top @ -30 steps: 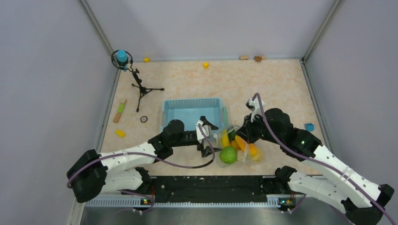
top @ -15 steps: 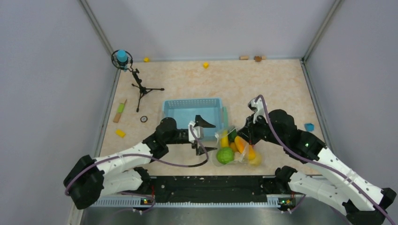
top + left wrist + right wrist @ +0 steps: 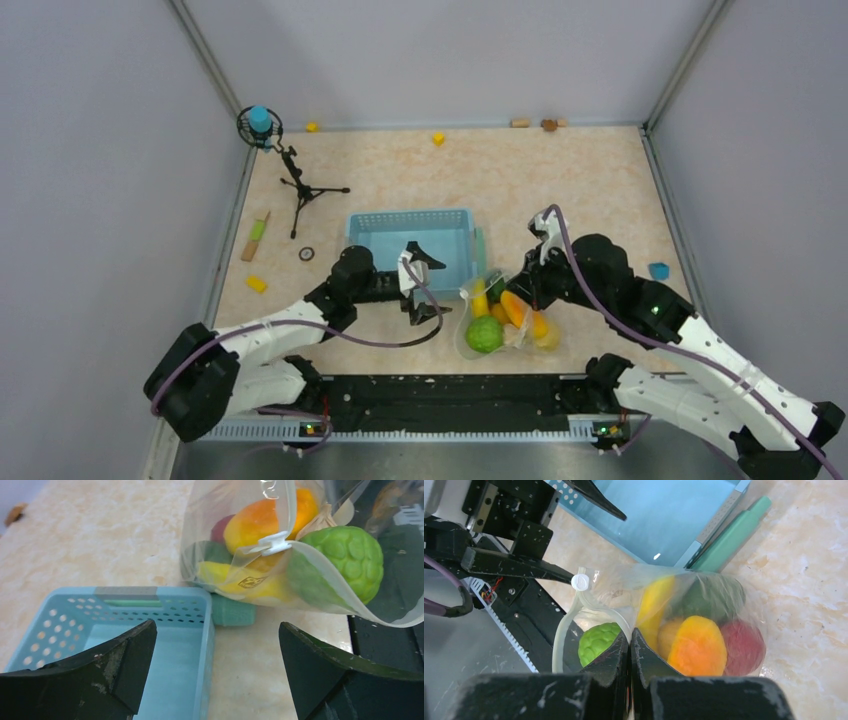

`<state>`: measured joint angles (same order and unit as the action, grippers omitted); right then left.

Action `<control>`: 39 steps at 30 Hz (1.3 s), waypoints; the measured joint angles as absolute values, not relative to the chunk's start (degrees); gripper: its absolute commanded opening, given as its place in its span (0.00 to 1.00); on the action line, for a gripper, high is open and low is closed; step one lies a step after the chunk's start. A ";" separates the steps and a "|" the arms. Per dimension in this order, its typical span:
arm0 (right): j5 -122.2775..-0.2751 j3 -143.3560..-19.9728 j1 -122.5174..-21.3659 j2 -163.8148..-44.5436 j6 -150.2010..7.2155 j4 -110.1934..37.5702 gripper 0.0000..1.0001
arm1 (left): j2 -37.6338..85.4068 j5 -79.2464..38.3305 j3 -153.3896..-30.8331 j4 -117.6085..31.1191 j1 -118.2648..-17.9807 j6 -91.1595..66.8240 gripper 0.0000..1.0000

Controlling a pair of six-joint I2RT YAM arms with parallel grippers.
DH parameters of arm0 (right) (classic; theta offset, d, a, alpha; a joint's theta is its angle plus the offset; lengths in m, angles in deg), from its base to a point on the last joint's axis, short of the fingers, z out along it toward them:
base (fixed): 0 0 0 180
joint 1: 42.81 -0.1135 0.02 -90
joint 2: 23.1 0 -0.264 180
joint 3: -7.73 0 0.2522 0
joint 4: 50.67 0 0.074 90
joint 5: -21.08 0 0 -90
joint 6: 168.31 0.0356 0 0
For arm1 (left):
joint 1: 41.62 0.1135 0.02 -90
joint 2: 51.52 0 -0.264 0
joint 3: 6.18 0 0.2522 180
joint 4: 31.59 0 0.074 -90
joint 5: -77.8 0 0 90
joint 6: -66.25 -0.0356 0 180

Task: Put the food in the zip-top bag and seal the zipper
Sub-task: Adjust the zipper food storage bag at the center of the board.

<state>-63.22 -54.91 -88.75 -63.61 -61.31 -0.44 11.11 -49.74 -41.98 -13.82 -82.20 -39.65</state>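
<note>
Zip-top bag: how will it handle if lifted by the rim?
Probably floppy: the zip-top bag film drapes over the food. Likely bottom-heavy, with several pieces packed inside. The green fruit sits at the open mouth and might roll out.

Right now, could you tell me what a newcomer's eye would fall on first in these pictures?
The clear soft plastic zip-top bag crammed with glossy toy fruit stands out near the table's front edge, a bumpy light-green fruit bulging at its unsealed mouth. The right gripper is shut on the bag's rim, while the left gripper hangs wide open at the near edge of the light-blue perforated plastic basket.
</note>
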 measured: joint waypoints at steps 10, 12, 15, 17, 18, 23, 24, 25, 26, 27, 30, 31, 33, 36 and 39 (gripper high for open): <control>-62.79 -54.89 -88.75 -64.16 -61.29 -0.70 0.00 | 22.37 -70.43 -54.01 -18.15 -82.20 -45.05 0.97; -62.63 -54.89 -88.75 -64.31 -61.29 -0.94 0.00 | 24.58 -72.75 -56.34 -19.11 -82.20 -45.57 0.97; -62.22 -54.89 -88.75 -64.42 -61.29 -1.27 0.00 | 28.03 -75.64 -60.00 -21.95 -82.20 -46.90 0.97; -62.04 -54.89 -88.75 -64.42 -61.27 -1.40 0.00 | 29.38 -76.90 -61.22 -23.26 -82.18 -47.52 0.93; -62.04 -54.89 -88.75 -64.42 -61.27 -1.40 0.00 | 29.86 -77.60 -61.57 -23.81 -82.18 -47.78 0.90; -62.11 -54.85 -88.75 -64.53 -61.07 -1.68 0.00 | 31.07 -80.58 -62.57 -25.40 -82.20 -47.67 0.53; -62.11 -54.85 -88.75 -64.53 -60.88 -1.73 0.00 | 31.29 -81.08 -62.84 -25.47 -82.20 -47.65 0.47; -62.17 -54.85 -88.75 -64.53 -60.66 -1.77 0.00 | 31.50 -81.45 -63.03 -25.43 -82.20 -47.25 0.42; -62.28 -54.83 -88.75 -64.53 -60.46 -1.77 0.00 | 31.68 -81.78 -63.12 -25.10 -82.18 -46.69 0.34; -62.57 -54.80 -88.75 -64.53 -60.09 -1.77 0.00 | 31.83 -82.08 -63.14 -24.62 -82.20 -46.07 0.30; -63.09 -54.78 -88.75 -64.53 -59.59 -1.77 0.00 | 32.51 -82.63 -63.19 -22.96 -82.22 -44.15 0.01; -63.29 -54.76 -88.75 -64.53 -59.35 -1.77 0.00 | 32.77 -82.63 -63.23 -22.56 -82.20 -43.45 0.00; -63.70 -54.74 -88.75 -64.53 -58.97 -1.77 0.00 | 33.01 -82.65 -63.25 -21.97 -82.20 -42.47 0.00; -64.60 -54.32 -88.75 -64.53 -58.45 -1.84 0.00 | 33.10 -82.67 -63.30 -21.71 -82.20 -41.40 0.00; -65.89 -54.04 -88.75 -64.48 -57.60 -1.86 0.00 | 33.10 -82.63 -63.25 -20.62 -82.22 -39.41 0.00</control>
<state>-65.89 -54.04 -88.75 -64.48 -57.60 -1.86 33.10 -82.63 -63.25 -20.62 -82.22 -39.41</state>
